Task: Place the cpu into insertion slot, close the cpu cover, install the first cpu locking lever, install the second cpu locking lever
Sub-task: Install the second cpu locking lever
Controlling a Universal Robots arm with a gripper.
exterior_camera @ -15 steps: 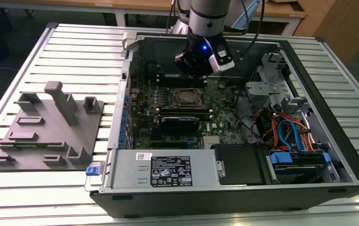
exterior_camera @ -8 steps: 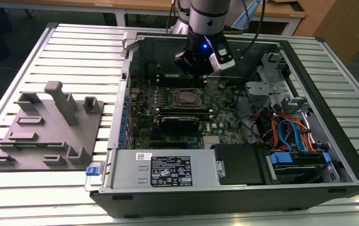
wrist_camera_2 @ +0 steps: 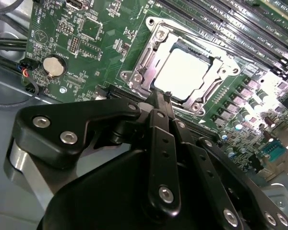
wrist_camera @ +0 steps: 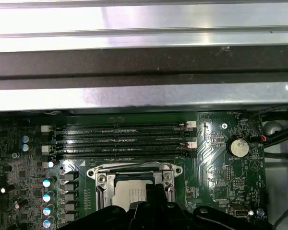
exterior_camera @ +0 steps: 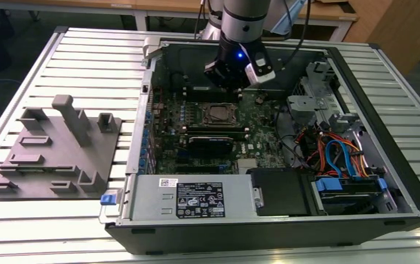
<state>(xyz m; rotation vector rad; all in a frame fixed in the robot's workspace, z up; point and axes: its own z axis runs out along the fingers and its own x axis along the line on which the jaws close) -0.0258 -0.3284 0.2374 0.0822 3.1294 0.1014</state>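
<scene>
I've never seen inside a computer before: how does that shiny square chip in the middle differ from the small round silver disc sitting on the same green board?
The cpu is square, flat and pale, while the coin battery is round and smaller. The cpu lies in the insertion slot with the silvery cpu cover framing it; the coin battery sits in a small black holder with bare board around it. The gripper hangs beside the cpu, farther from the battery. Both have dull silver metal tops and lie flat on the motherboard.

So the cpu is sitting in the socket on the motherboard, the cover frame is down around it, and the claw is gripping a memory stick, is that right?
Not quite: the claw holds nothing. The second wrist view shows its fingers closed together and empty beside the socket. The rest stands: the cpu sits in the insertion slot on the motherboard, with the cpu cover down around it.
</scene>
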